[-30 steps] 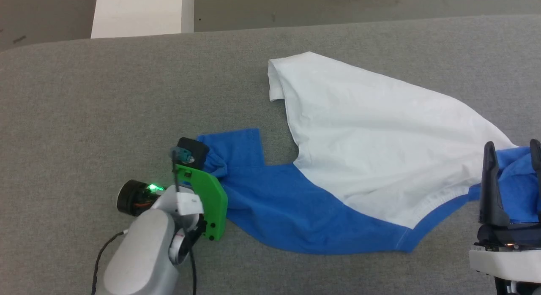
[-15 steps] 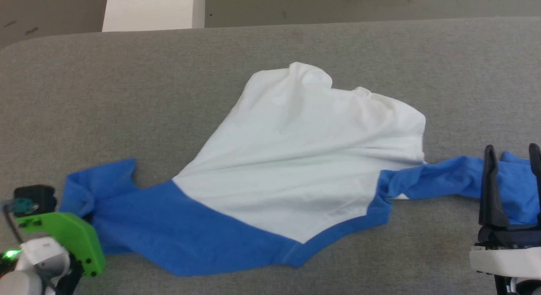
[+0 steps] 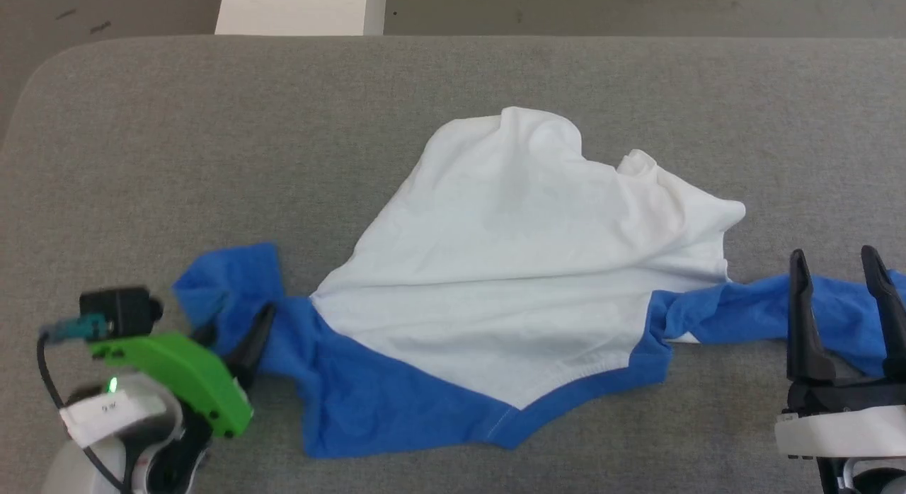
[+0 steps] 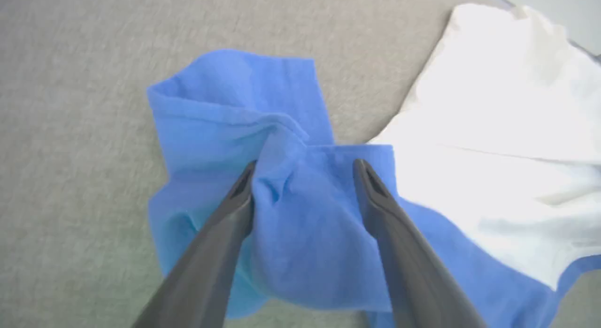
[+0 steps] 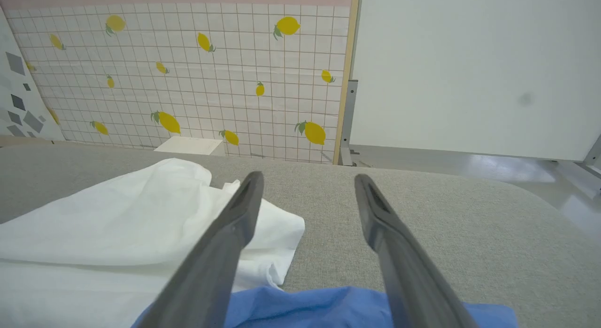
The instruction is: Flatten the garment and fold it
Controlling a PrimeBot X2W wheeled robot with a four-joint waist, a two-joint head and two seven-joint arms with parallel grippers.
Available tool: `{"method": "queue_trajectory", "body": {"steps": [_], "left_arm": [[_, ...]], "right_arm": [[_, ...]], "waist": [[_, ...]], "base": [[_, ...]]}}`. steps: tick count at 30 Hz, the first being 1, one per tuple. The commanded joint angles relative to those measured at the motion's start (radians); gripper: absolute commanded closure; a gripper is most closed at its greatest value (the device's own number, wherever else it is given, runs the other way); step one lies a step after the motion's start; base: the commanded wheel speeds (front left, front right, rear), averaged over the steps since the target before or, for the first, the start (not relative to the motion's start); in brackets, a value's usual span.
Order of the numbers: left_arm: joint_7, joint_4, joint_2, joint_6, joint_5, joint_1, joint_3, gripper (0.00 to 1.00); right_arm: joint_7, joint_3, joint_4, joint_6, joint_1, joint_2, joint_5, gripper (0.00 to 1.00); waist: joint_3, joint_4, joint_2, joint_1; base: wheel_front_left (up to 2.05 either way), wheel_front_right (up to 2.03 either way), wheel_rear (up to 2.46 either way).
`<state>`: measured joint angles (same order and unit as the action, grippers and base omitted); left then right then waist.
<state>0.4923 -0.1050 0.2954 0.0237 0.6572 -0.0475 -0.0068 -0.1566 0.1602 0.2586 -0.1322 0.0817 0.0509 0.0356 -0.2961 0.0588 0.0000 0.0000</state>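
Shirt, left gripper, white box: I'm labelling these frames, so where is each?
Shirt [image 3: 509, 267]: head view, middle of its white body.
Left gripper [image 4: 305, 164]: left wrist view, midway between its open fingertips.
White box [image 3: 297, 9]: head view, its top face.

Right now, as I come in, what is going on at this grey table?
A two-armed robot is spreading out a white shirt with blue sleeves on the grey table. Its left claw stands open around the bunched end of one blue sleeve, gripping nothing. Its right claw is open too, over the other sleeve. The shirt lies mostly spread but wrinkled, and it is not yet folded.
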Motion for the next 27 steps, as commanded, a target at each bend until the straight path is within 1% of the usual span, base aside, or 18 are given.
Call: {"method": "queue_trajectory", "body": {"steps": [1, 3, 5, 9, 11, 12, 18, 22, 27], "left_arm": [[0.004, -0.043, 0.002, 0.015, 0.003, -0.056, -0.008, 0.00], [0.014, -0.083, 0.015, 0.027, -0.019, -0.113, -0.033, 0.00], [0.031, -0.096, 0.015, 0.032, -0.035, -0.181, -0.065, 0.00], [0.069, -0.063, 0.015, 0.047, -0.100, -0.337, -0.151, 0.00], [0.083, -0.021, 0.010, 0.055, -0.131, -0.400, -0.194, 0.00], [0.092, 0.015, 0.010, 0.061, -0.164, -0.443, -0.231, 0.00], [0.142, 0.202, -0.060, 0.071, -0.227, -0.557, -0.367, 0.00], [0.176, 0.343, -0.074, 0.072, -0.263, -0.592, -0.421, 0.00], [0.196, 0.492, -0.078, 0.059, -0.298, -0.620, -0.454, 0.00]], "right_arm": [[0.003, 0.001, 0.003, 0.002, -0.016, -0.001, -0.002, 0.00], [0.001, 0.001, 0.001, 0.002, -0.019, -0.001, 0.000, 0.00], [-0.001, -0.004, -0.003, 0.002, -0.024, -0.001, 0.004, 0.00], [-0.013, -0.022, -0.016, 0.002, -0.036, -0.001, 0.017, 0.00], [-0.019, -0.026, -0.025, 0.002, -0.040, -0.001, 0.024, 0.00], [-0.024, -0.029, -0.033, 0.002, -0.043, -0.001, 0.028, 0.00], [-0.044, -0.033, -0.062, 0.002, -0.047, -0.001, 0.043, 0.00], [-0.052, -0.038, -0.070, 0.002, -0.051, -0.001, 0.046, 0.00], [-0.058, -0.036, -0.075, 0.002, -0.052, -0.001, 0.046, 0.00]], "waist": [[0.001, 0.005, 0.0000, 0.0000], [-0.002, 0.006, 0.0000, 0.0000], [-0.006, 0.002, 0.0000, 0.0000], [-0.022, -0.022, 0.0000, 0.0000], [-0.030, -0.036, 0.0000, 0.0000], [-0.036, -0.049, 0.0000, 0.0000], [-0.061, -0.098, 0.0000, 0.0000], [-0.074, -0.125, 0.0000, 0.0000], [-0.084, -0.139, 0.0000, 0.0000]], "base": [[0.00, 0.00, 0.00], [0.00, 0.00, 0.00], [0.00, 0.00, 0.00], [0.00, 0.00, 0.00], [0.00, 0.00, 0.00], [0.00, 0.00, 0.00], [0.00, 0.00, 0.00], [0.00, 0.00, 0.00], [0.00, 0.00, 0.00]]}}
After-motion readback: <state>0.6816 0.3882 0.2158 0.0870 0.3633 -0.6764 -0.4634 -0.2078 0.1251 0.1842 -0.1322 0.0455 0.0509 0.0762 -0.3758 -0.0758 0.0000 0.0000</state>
